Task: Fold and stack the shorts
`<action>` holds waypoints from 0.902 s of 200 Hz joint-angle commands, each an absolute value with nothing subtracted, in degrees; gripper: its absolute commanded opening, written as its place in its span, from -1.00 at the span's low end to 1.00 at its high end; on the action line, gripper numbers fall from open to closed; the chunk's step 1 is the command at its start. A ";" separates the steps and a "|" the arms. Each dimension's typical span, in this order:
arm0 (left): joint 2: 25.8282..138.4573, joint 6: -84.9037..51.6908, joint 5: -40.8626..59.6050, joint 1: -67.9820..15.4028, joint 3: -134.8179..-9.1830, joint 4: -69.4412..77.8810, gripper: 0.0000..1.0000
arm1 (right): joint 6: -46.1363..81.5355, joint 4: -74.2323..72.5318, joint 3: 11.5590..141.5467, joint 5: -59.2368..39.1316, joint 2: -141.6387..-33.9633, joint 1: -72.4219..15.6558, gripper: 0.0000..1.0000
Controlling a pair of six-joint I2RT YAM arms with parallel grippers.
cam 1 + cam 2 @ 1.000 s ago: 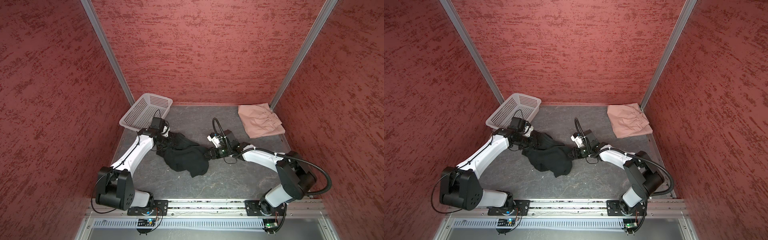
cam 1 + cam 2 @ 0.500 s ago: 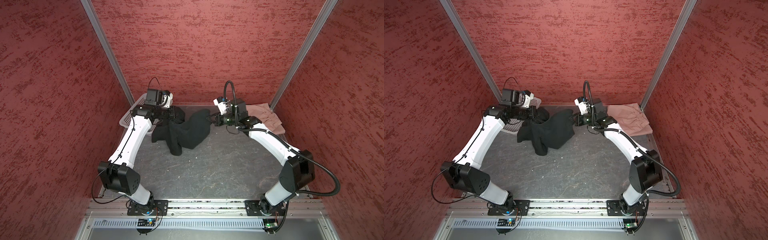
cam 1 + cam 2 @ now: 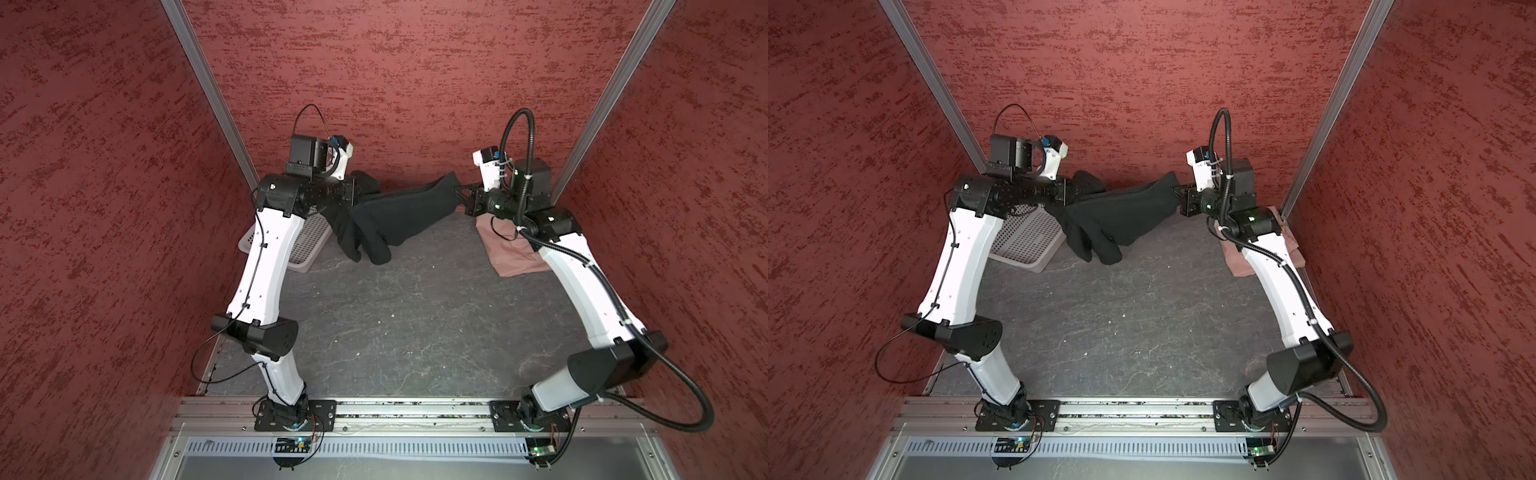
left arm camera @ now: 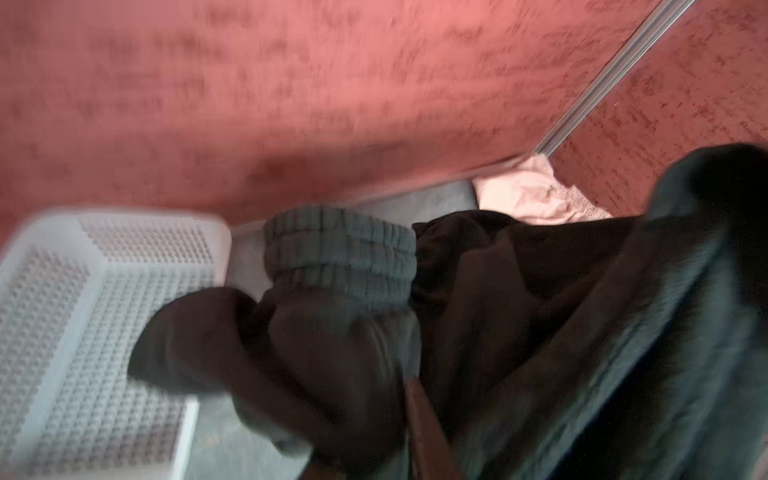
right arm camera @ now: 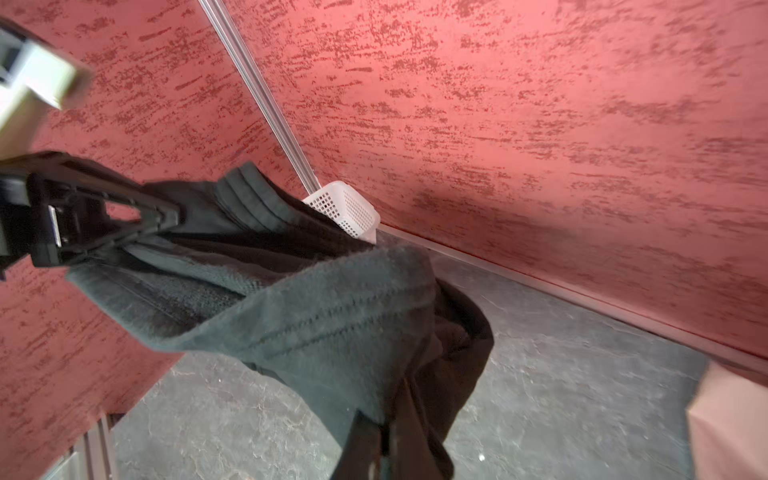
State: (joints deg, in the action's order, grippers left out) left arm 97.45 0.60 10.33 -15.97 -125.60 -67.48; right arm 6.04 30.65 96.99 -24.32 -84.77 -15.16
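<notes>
Both my arms are reaching up and toward the back wall, with the black shorts hanging in the air between them, off the table.

My right gripper is clamping one end of the black shorts; in the right wrist view its fingers are pinching together on the cloth.

My left gripper is sitting at the other end, with cloth bunching around its tip. The left wrist view is blurring badly, so I can't tell whether that gripper is apart or gripping. The ribbed waistband is bunching up just beside it.

The black shorts are sagging toward my left side, with the legs dangling just beside the near corner of the basket.

The basket is sitting in the back left corner, partly under my left arm in both top views.

The pink shorts are lying flat on the table in the back right corner, well apart from the black pair, partly hiding under my right arm.
</notes>
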 commanded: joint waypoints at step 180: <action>111.15 -6.07 10.38 -19.04 -97.99 -41.30 0.99 | 10.37 30.75 78.89 -17.98 -96.91 -9.65 0.78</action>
State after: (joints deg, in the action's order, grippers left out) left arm 103.92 -8.08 11.42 -17.80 -91.02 -44.88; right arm 14.37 30.41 72.55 -16.45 -87.88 -11.18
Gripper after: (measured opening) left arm 0.993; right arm 0.876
